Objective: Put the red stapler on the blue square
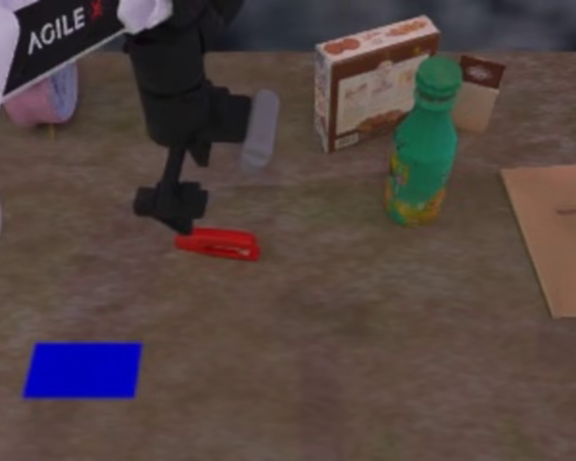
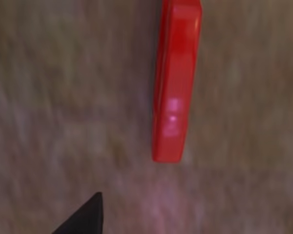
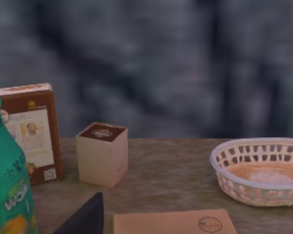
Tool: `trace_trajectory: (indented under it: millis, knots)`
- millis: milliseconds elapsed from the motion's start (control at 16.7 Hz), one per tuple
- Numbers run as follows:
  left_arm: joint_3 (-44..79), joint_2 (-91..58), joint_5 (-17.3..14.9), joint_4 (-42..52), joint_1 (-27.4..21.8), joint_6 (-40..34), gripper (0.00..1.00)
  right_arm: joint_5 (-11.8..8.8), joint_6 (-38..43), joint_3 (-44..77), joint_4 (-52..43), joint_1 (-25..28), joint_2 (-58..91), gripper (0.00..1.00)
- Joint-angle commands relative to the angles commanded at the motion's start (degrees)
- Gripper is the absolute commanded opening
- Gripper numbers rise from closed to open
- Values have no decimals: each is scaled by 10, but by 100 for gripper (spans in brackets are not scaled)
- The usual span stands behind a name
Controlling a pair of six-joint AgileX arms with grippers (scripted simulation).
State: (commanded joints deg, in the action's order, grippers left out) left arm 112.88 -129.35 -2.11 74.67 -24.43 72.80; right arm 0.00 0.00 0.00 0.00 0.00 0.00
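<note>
The red stapler [image 1: 218,243] lies flat on the table left of centre, its long axis running left to right; in the left wrist view the stapler [image 2: 176,83] fills the upper middle. My left gripper [image 1: 171,211] hovers just behind the stapler's left end, open, nothing between its fingers; only one dark fingertip [image 2: 88,217] shows in the wrist view. The blue square [image 1: 84,370] is a flat patch near the front left corner, bare. My right arm is outside the top view; one of its fingertips [image 3: 88,214] shows, open and holding nothing.
A green bottle [image 1: 422,144] stands right of centre, with a cracker box [image 1: 374,82] and a small carton [image 1: 478,91] behind it. A tan paper sheet [image 1: 557,235] lies at the right edge. A pink object [image 1: 43,96] sits far left. A white basket [image 3: 259,170] shows in the right wrist view.
</note>
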Motion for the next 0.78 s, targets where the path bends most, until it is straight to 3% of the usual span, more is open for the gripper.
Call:
trace_trajectory:
  millis: [240,780]
  knots:
    - [51,-36,19,2,-2,17,100,0,0,0,0,0,0,100]
    - [15,-45,19,-40,-1,18,100,0,0,0,0,0,0,100]
